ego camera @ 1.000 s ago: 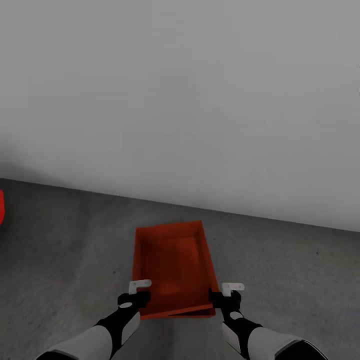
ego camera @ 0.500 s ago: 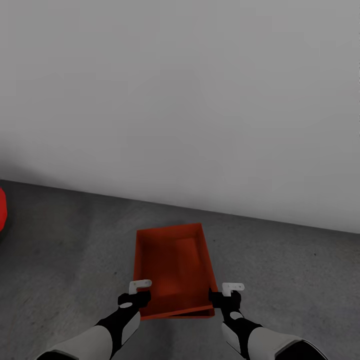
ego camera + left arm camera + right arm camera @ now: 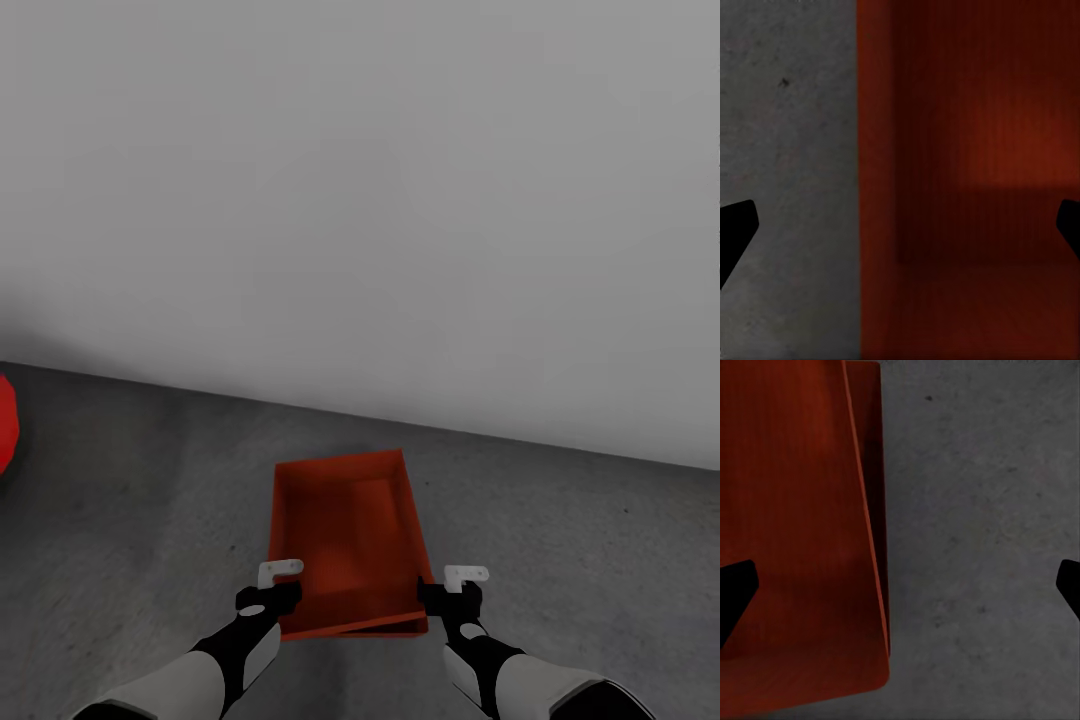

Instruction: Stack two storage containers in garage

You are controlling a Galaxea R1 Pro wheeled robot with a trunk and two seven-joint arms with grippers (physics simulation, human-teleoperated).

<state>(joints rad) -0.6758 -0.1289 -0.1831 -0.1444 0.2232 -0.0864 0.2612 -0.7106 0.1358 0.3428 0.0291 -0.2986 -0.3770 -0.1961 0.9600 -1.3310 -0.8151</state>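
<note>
A: Head view first. Where's the bin?

B: Low in the centre of the frame: bin (image 3: 345, 535), orange-red, open top, stacked a little askew on a second one on the dark grey floor (image 3: 560, 540), a little short of the white wall (image 3: 400, 200). Sliver of something red at the left edge. So, in the garage by the look of it.

A: And the arms?

B: Left arm (image 3: 215, 665) and right arm (image 3: 500, 670) reaching in from the bottom, ending at the bin's two near corners, one each side. A slanted line along the near rim, where the two bins don't quite line up.

A: Left wrist view?

B: Left fingers (image 3: 735, 232) spread wide, tips dark at both edges of the frame, one over floor, the other over the bin's inside. Straddling the side wall, not pinching it. Released.

A: Right wrist view?

B: Much the same. Right fingers (image 3: 735, 592) wide apart, one tip over the bin, the other over bare floor. A bright rim edge running down the frame with a darker strip beside it. Nothing grasped.

A: Step in hand, then?

B: Probably setting a bin down on the other one on the garage floor, with the grip let go. Next, likely: lift both arms straight up clear of the rim without nudging it.
</note>
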